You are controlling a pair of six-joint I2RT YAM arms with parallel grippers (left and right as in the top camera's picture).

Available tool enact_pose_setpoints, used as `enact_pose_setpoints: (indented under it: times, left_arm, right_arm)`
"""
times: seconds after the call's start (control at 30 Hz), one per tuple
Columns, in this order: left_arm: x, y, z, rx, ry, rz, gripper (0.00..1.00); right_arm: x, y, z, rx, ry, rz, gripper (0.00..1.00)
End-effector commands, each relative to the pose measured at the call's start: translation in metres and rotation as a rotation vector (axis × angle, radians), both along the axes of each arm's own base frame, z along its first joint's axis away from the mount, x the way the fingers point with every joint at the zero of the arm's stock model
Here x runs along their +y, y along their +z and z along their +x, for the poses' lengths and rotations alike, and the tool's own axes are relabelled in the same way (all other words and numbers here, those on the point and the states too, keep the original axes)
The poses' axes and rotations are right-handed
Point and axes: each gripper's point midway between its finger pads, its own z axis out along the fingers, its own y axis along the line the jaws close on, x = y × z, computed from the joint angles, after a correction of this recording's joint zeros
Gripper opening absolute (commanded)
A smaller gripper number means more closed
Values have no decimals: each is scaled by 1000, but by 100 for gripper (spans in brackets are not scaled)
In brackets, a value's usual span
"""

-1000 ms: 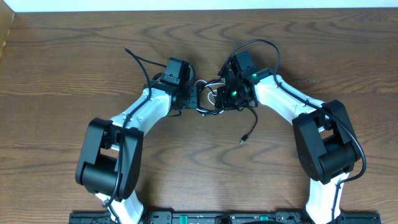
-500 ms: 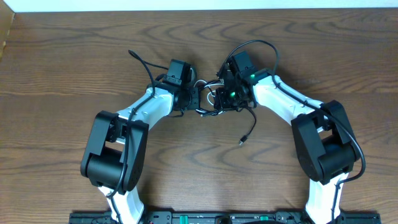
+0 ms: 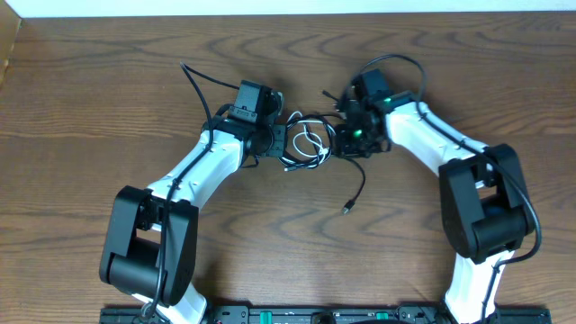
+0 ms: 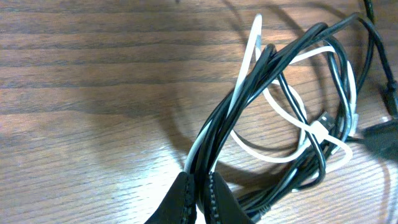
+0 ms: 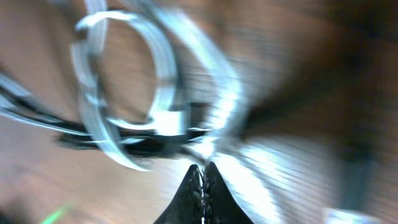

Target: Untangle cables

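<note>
The left arm (image 3: 202, 166) and right arm (image 3: 423, 133), 2 alike, have white shells, bulky black joints and thick black wires (image 3: 196, 83); the left gripper (image 4: 198, 182) has dark ribbed fingers (image 4: 177, 205).

Item count:

- Cables: two. One black cable (image 4: 292, 48) and one white cable (image 4: 252, 53), looped together in one bundle.
- Arms: two. One left arm (image 3: 202, 166) and one right arm (image 3: 423, 135).
- Tools: two. One left tool (image 4: 200, 190) and one right tool (image 5: 203, 169).
- Table (image 3: 90, 90): one.
- Free plug end (image 3: 346, 209) seen from overhead: one, black.
</note>
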Motion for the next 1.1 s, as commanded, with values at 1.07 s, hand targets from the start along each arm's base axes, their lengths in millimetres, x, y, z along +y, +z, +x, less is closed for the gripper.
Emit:
enact_pose_setpoints:
  times: [1.07]
  left_arm:
    - [-48, 21, -32, -6, -372, -233, 8]
  right_arm:
    - [-37, 0, 1, -53, 47, -177, 35]
